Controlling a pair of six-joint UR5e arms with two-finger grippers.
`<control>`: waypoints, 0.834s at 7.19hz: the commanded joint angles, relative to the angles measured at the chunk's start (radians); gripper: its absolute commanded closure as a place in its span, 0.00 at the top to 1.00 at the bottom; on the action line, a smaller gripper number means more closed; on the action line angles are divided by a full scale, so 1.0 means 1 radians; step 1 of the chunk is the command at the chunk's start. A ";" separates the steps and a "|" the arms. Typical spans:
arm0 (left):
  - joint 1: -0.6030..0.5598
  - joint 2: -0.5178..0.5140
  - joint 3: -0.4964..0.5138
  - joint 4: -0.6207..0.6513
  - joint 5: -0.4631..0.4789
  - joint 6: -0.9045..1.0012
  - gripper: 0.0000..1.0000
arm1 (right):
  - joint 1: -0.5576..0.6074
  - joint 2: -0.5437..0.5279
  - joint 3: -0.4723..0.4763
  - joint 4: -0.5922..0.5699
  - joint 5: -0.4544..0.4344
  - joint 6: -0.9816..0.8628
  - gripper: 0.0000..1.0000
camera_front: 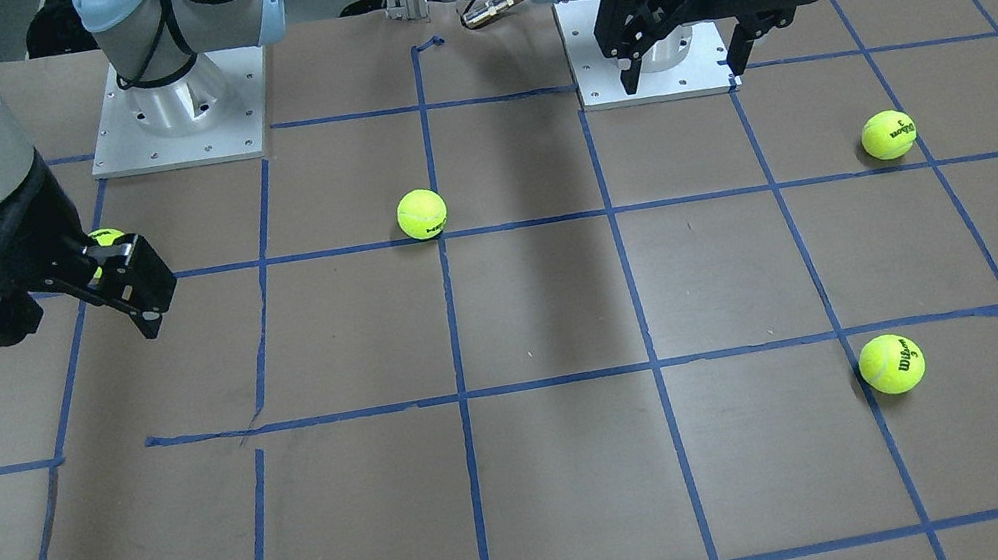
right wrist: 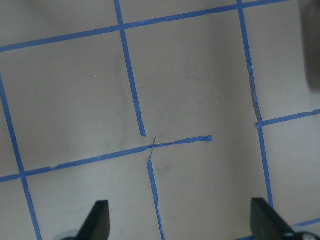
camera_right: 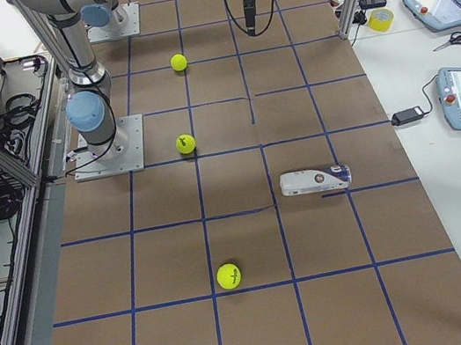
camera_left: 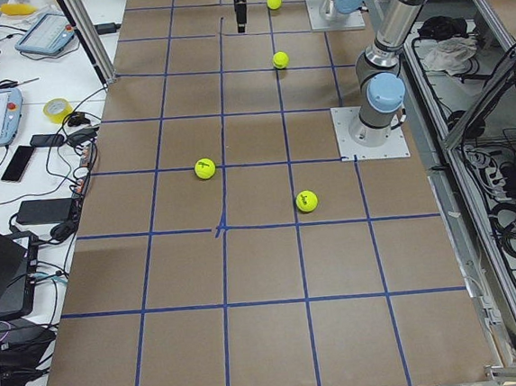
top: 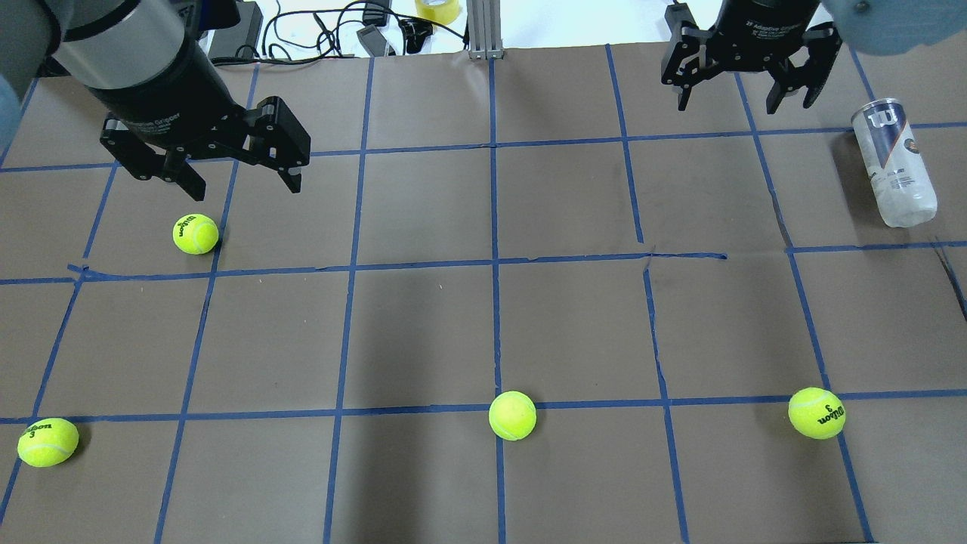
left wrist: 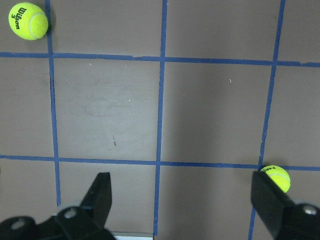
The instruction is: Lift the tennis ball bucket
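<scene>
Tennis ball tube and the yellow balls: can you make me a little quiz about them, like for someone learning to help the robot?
1. Which is nearer the tennis ball tube: the left gripper or the right gripper?
2. True or false: the tube stands upright.
3. In the overhead view, how many tennis balls lie on the table? A) two B) four C) six

Key: 1) the right gripper. 2) False, it lies on its side. 3) B.
</scene>
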 commanded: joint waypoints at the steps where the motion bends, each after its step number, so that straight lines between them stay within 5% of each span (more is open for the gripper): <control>1: 0.000 0.000 0.000 0.000 0.000 0.000 1.00 | -0.077 0.068 -0.011 -0.064 0.012 -0.014 1.00; 6: 0.000 0.000 0.000 -0.002 0.000 0.000 1.00 | -0.238 0.230 -0.027 -0.304 -0.044 -0.262 1.00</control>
